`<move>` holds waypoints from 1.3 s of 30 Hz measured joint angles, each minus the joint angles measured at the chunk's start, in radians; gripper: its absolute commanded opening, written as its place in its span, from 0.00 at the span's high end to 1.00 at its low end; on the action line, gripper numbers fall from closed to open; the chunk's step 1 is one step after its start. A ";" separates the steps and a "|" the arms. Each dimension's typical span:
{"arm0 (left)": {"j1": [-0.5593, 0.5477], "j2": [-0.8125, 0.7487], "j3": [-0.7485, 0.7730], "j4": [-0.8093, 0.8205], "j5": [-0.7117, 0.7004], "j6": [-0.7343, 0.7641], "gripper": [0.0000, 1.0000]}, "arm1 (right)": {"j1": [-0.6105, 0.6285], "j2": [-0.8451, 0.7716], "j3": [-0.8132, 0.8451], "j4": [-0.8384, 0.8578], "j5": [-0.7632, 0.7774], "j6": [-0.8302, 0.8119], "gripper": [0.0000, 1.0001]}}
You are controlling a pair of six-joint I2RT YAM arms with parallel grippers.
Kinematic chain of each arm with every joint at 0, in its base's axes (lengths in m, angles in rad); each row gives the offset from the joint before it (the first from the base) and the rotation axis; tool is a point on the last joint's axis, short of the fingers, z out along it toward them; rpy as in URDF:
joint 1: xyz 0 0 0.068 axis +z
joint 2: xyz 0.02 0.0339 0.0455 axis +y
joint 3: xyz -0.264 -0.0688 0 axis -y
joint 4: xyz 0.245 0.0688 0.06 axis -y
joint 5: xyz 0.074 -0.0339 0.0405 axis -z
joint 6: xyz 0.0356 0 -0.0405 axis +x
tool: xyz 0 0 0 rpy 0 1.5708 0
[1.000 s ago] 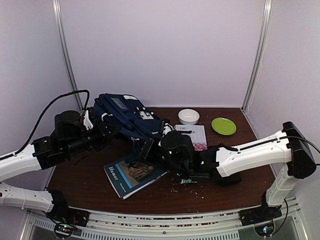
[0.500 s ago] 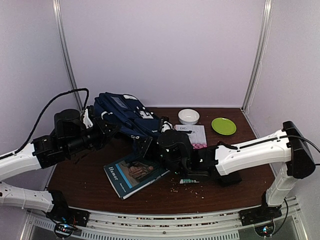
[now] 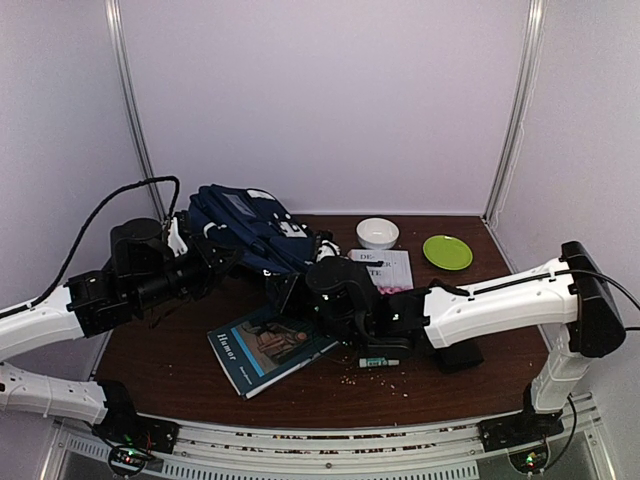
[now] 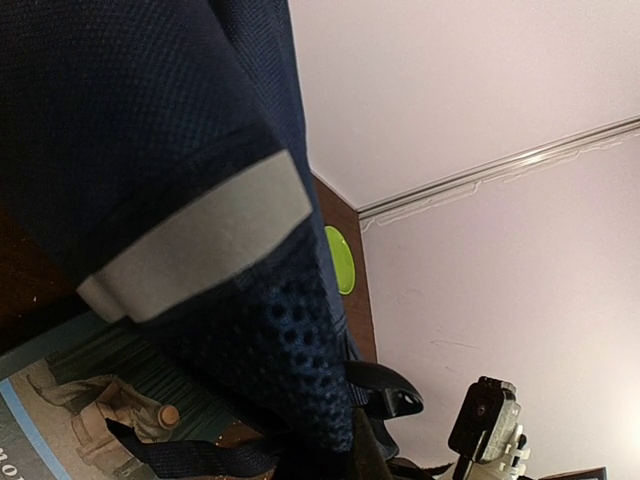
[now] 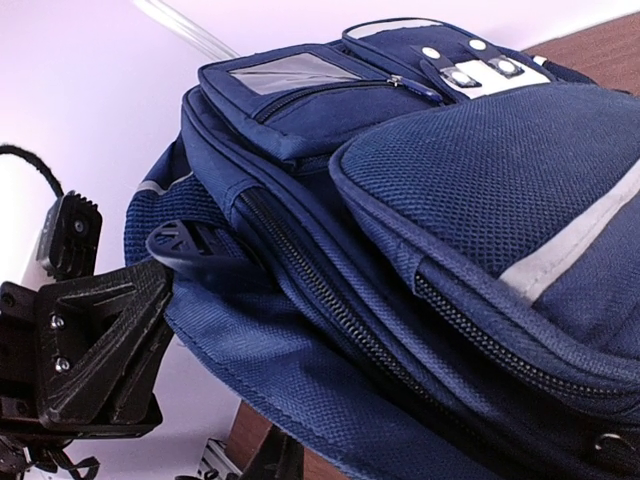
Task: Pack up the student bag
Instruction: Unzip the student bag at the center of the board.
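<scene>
The navy-blue student bag (image 3: pixel 248 228) lies at the back left of the table with its white buckle patches up. It fills most of the right wrist view (image 5: pixel 450 200) and the left part of the left wrist view (image 4: pixel 150 130). My left gripper (image 3: pixel 214 257) is shut on the fabric of the bag's left edge. One black finger (image 4: pixel 398 384) shows over the mesh, and it also shows in the right wrist view (image 5: pixel 188 244). My right gripper (image 3: pixel 286 292) is low at the bag's front edge, close to the long zipper (image 5: pixel 330 300). Its fingers are mostly hidden.
A teal book (image 3: pixel 268 349) lies in front of the bag, partly under the right arm. A white booklet (image 3: pixel 386 267), a white bowl (image 3: pixel 378 232) and a green plate (image 3: pixel 447 251) are at the back right. A small tube (image 3: pixel 379 361) and crumbs lie near the front.
My right arm has moved left and toward the bag, so the small tube on the table shows fully. My left gripper has kept its hold on the bag.
</scene>
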 measured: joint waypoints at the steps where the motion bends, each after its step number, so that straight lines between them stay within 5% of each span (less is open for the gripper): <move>1: -0.001 0.000 0.000 0.000 0.000 0.000 1.00 | 0.000 0.001 0.000 0.000 0.002 0.002 0.86; 9: -0.010 0.000 0.000 -0.001 -0.002 0.000 1.00 | 0.000 0.001 0.000 0.003 0.005 0.002 1.00; 39: -0.017 -0.041 0.000 -0.073 -0.042 0.046 1.00 | 0.008 -0.169 -0.220 0.040 -0.040 0.024 1.00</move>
